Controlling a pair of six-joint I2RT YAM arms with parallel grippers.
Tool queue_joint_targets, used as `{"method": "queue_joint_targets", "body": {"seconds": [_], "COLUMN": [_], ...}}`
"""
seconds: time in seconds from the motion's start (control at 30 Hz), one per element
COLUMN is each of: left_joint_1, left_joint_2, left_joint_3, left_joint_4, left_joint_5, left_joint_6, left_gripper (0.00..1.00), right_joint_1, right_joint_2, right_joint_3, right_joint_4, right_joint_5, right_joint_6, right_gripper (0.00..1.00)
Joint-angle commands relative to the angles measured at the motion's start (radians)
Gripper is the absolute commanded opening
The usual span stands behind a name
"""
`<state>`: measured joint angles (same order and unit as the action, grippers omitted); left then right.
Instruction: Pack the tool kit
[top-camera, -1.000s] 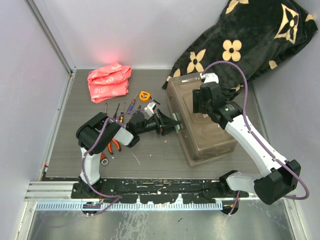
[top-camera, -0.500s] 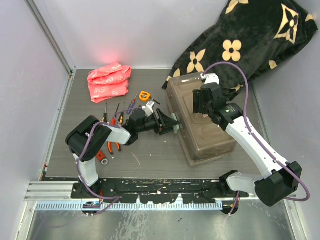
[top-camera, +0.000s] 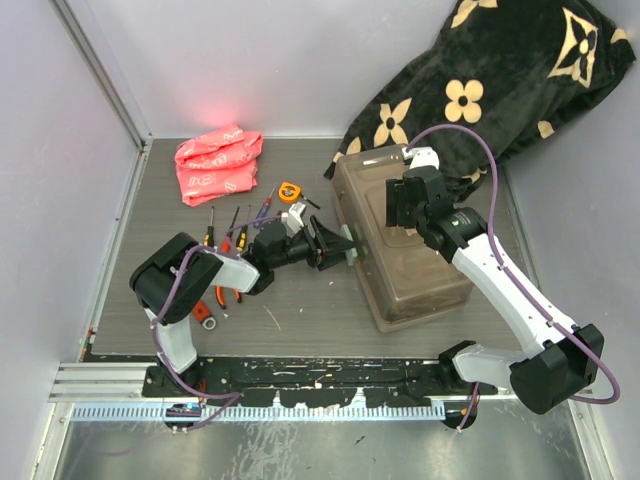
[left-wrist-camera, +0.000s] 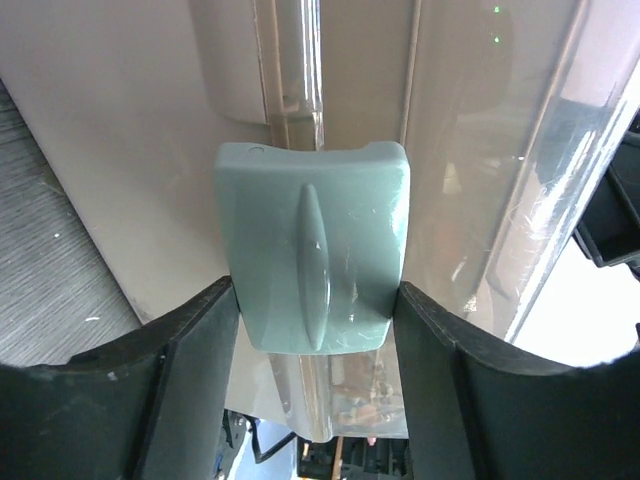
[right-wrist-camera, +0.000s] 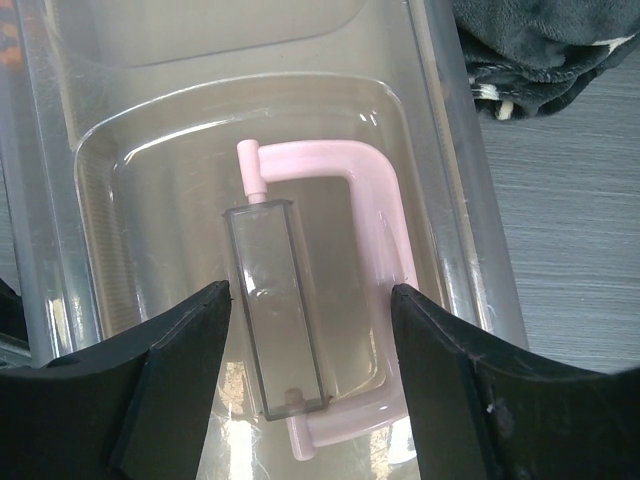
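Observation:
The brown translucent toolbox (top-camera: 410, 270) stands at right of centre with its lid down. My left gripper (top-camera: 338, 247) is at its left side, the jaws opening around the grey-green latch (left-wrist-camera: 310, 250). My right gripper (top-camera: 405, 205) hovers open over the lid (right-wrist-camera: 150, 200), its fingers on either side of the pale pink handle (right-wrist-camera: 385, 220) without touching it. Left of the box lie an orange tape measure (top-camera: 289, 190), screwdrivers (top-camera: 211, 225), orange pliers (top-camera: 228, 288) and a red wrench (top-camera: 204, 312), partly hidden by my left arm.
A pink folded bag (top-camera: 218, 163) lies at the back left. The black flower-patterned blanket (top-camera: 490, 80) is heaped behind the toolbox and touches its far end. Grey walls close in on both sides and at the back.
My left arm's elbow has swung left and toward the front while its gripper stays at the latch, drawn slightly left. The right arm has barely moved.

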<state>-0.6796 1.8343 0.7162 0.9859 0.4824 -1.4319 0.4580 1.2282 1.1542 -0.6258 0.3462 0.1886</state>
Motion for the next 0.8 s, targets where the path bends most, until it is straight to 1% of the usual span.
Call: {"method": "queue_joint_targets", "body": {"seconds": [0.0, 0.07, 0.17, 0.2, 0.47, 0.67, 0.77], "left_joint_1": [0.006, 0.006, 0.016, 0.021, 0.112, 0.153, 0.153], "left_joint_2": [-0.026, -0.021, -0.017, -0.017, -0.018, -0.050, -0.072], "left_joint_3": [0.006, 0.003, -0.013, -0.020, -0.074, -0.100, -0.079], "left_joint_4": [0.230, 0.247, 0.259, 0.259, 0.241, 0.131, 0.112], "left_joint_5": [0.023, 0.025, 0.022, 0.023, 0.051, 0.065, 0.071], "left_joint_6": [-0.024, -0.029, -0.030, -0.031, -0.010, 0.085, 0.095], "left_gripper": [0.67, 0.76, 0.95, 0.99, 0.99, 1.00, 1.00], "right_joint_1": [0.008, 0.006, 0.006, 0.006, -0.001, -0.005, -0.005], "right_joint_2": [0.065, 0.066, 0.065, 0.067, 0.066, 0.063, 0.062], "right_joint_3": [-0.088, -0.090, -0.090, -0.091, -0.098, -0.108, -0.120], "right_joint_4": [-0.219, -0.219, -0.218, -0.219, -0.217, -0.208, -0.200], "right_joint_5": [-0.161, -0.161, -0.161, -0.161, -0.163, -0.170, -0.175], "right_joint_6": [0.065, 0.065, 0.062, 0.061, 0.052, 0.052, 0.053], "right_gripper": [0.70, 0.70, 0.70, 0.70, 0.70, 0.70, 0.70]}}
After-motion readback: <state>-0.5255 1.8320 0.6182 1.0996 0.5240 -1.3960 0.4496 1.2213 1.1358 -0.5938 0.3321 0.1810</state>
